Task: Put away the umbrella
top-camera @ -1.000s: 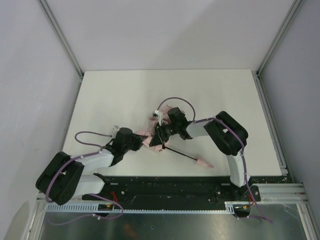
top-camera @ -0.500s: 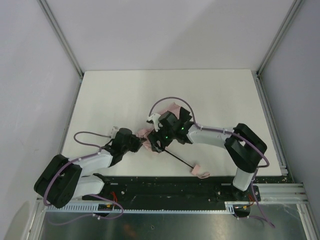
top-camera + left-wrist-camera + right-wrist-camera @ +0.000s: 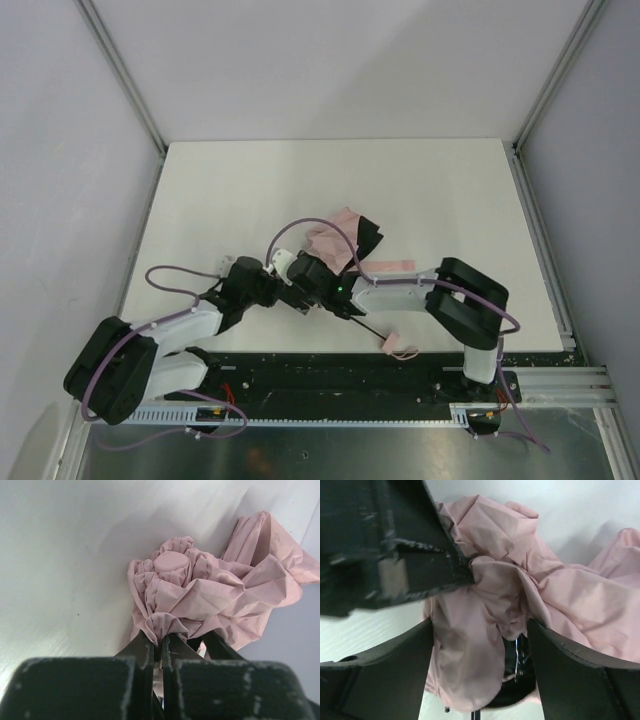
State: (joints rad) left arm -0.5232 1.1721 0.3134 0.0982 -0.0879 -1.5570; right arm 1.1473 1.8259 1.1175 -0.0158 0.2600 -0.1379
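Fabric of the umbrella is pinched in the clenched left gripper. The right gripper, turned since earlier, is spread open around umbrella folds. The umbrella's shaft is partly covered by the right arm.

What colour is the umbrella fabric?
The umbrella fabric is plain pale pink, no pattern; the left wrist view shows it best.

Left end effector pinched tight; right end effector spread wide, close beside left.

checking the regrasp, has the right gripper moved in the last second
Yes: the right gripper turned but stayed at about the same spot over the table.
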